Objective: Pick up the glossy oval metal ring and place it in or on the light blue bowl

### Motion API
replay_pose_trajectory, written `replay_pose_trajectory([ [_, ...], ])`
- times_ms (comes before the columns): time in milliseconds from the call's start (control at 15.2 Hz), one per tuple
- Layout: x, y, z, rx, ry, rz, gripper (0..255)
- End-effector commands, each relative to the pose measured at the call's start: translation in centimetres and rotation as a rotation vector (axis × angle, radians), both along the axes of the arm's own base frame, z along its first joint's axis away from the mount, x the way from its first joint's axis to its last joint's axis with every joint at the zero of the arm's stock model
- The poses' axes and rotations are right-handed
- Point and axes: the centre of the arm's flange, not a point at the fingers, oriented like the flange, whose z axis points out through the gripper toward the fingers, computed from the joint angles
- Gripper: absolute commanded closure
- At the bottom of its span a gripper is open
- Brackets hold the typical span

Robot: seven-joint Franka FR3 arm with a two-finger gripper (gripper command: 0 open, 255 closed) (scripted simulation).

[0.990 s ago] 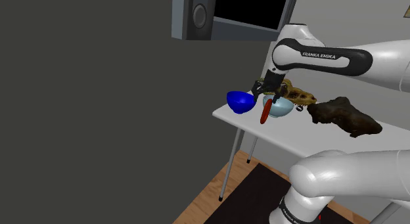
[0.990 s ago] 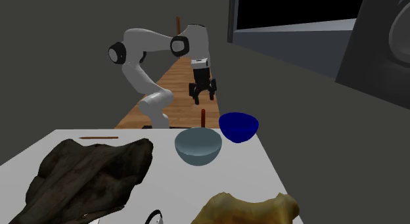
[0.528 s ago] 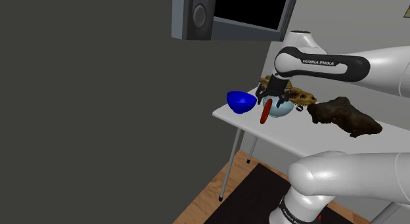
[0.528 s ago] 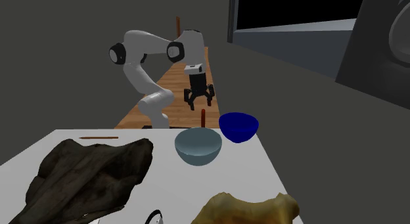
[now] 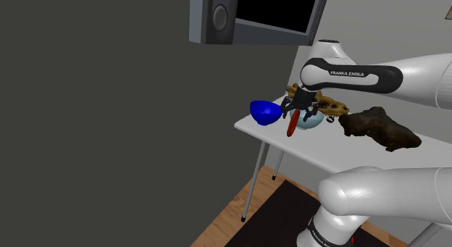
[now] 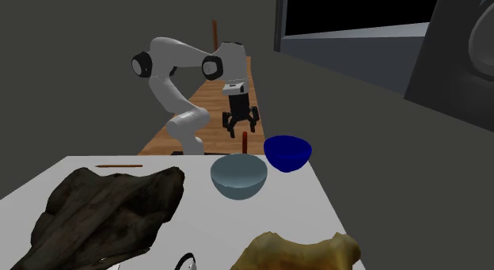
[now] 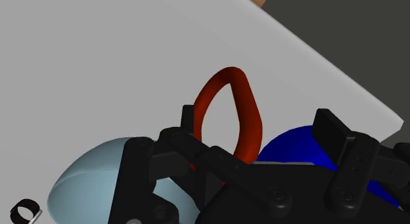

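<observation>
Over upright red ring [image 7: 248, 117], claw [image 6: 240, 126] spread wide

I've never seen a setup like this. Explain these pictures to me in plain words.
This is a simulated white robot arm with black jaws, working at a white table. One camera looks over its shoulder, another faces it across the table, a third rides on the hand. On the table: a glossy red oval ring standing on edge, a light blue bowl, a dark blue bowl, a dark brown lumpy object and a tan lumpy one. The jaws stand open over the ring, gripping nothing yet; the ring belongs in the light blue bowl.
</observation>
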Motion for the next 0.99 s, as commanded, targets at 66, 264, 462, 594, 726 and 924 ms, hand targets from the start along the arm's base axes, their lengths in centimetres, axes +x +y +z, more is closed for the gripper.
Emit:
replay_pose_trajectory([
  [66, 0.0, 0.0, 0.0, 0.000, 0.000, 0.000, 0],
  [264, 0.0, 0.0, 0.0, 0.000, 0.000, 0.000, 255],
  [462, 0.0, 0.0, 0.0, 0.000, 0.000, 0.000, 255],
  [594, 0.0, 0.0, 0.0, 0.000, 0.000, 0.000, 255],
  [726, 0.0, 0.0, 0.0, 0.000, 0.000, 0.000, 255],
  [924, 0.0, 0.0, 1.6, 0.000, 0.000, 0.000, 255],
])
